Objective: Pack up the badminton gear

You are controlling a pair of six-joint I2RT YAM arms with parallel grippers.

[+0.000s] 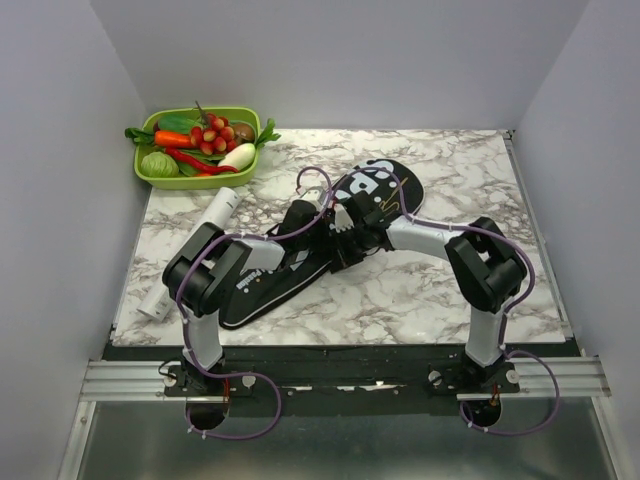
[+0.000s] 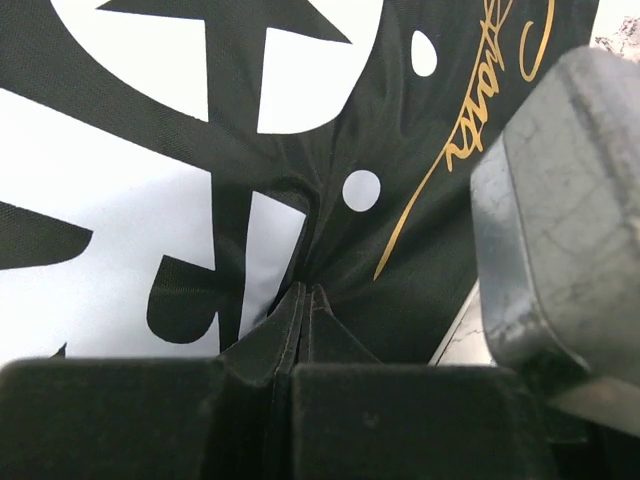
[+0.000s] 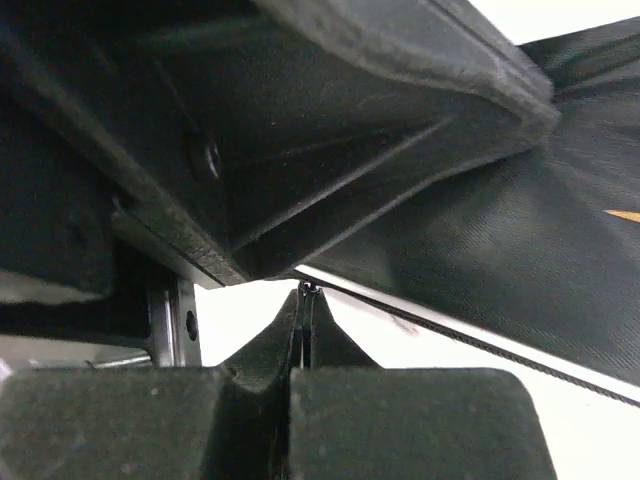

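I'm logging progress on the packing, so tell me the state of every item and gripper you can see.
racket bag: lying flat on the table, zip state unclear.
left gripper: shut on a fold of the racket bag.
right gripper: shut at the bag's edge, held thing unclear.
white tube: lying beside the bag, not packed.
green tray: full of toy vegetables.

Bag point(image 1: 372, 186): black woven cloth, slight sheen, white and gold print
Table point(image 1: 400, 290): smooth marble-look top, grey-veined
Tray point(image 1: 165, 183): glossy green plastic
Tube point(image 1: 222, 208): smooth matt white
Left fingers point(image 2: 120, 420): matt black, grainy plastic
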